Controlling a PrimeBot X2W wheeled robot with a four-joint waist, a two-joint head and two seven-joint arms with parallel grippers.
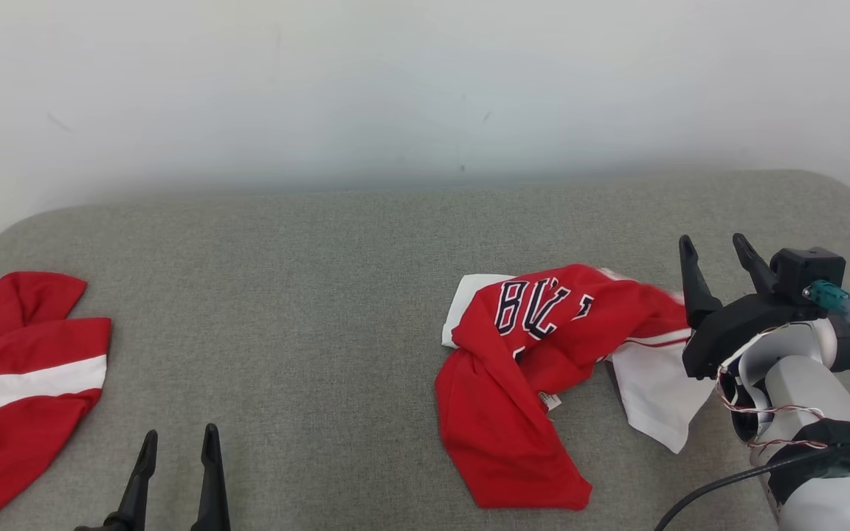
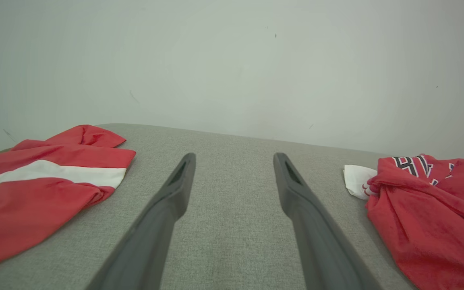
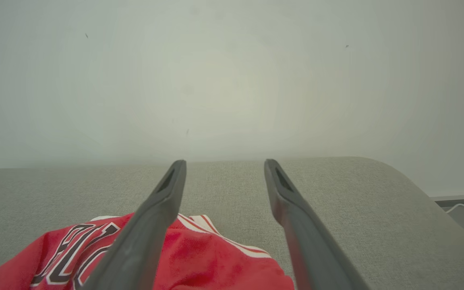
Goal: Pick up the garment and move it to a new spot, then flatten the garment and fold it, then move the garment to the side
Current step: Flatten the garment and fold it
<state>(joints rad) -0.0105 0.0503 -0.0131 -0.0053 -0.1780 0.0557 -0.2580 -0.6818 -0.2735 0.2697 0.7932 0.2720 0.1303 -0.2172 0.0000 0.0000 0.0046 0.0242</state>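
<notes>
Lying crumpled just beside the parted right fingers [image 1: 693, 289], the garment [image 1: 521, 369] sits well apart from the parted left fingers [image 1: 211, 468].

I log: open grey surface [image 1: 285, 332] between striped red cloth [image 1: 19, 369], far left, and crumpled garment [image 1: 513, 398], right; wall [image 1: 395, 88] closes the back.

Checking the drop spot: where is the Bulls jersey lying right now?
In the head view the garment lies crumpled on the right half of the grey cushion, left of the right tool, far from the other red cloth at the left edge.
</notes>
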